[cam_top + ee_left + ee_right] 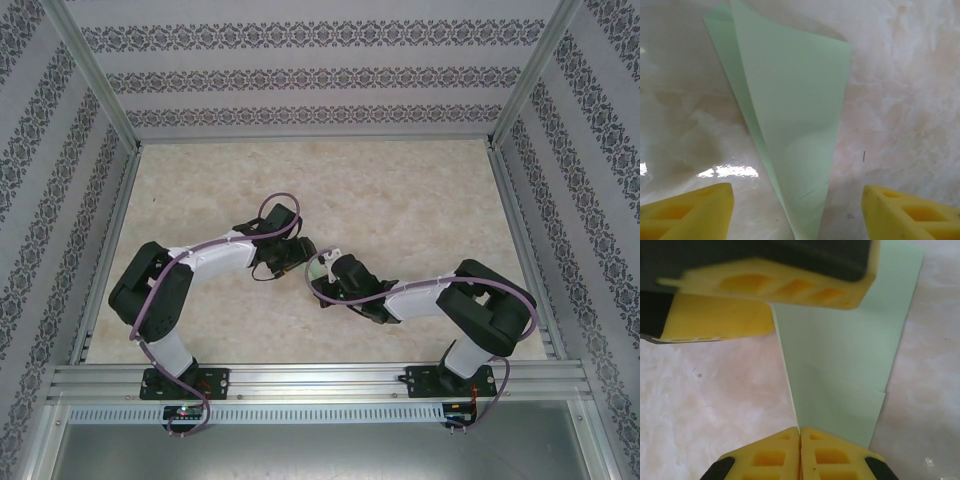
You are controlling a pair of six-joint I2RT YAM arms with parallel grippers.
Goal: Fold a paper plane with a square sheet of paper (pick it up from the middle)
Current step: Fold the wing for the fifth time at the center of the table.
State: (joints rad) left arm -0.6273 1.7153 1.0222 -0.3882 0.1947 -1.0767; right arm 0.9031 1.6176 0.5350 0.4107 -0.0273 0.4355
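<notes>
Between the open left jaws, the paper plane [790,125] runs with its long axis pointing straight ahead; the right jaws are clamped on its edge.

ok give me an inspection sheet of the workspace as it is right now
surface: beige marble-patterned tabletop, glossy, with glare patches
job's things: pale mint-green paper sheet, folded into a narrow taper, lying between the two hands
clutter: nothing seen
grippers: left hand open, its yellow fingers either side of the paper without pinching it; right hand shut on the paper's narrow end
cables: purple cable along each arm, looping above the wrists, not touching the paper
surroundings: grey patterned wall panels on three sides; aluminium frame rails along the near edge
</notes>
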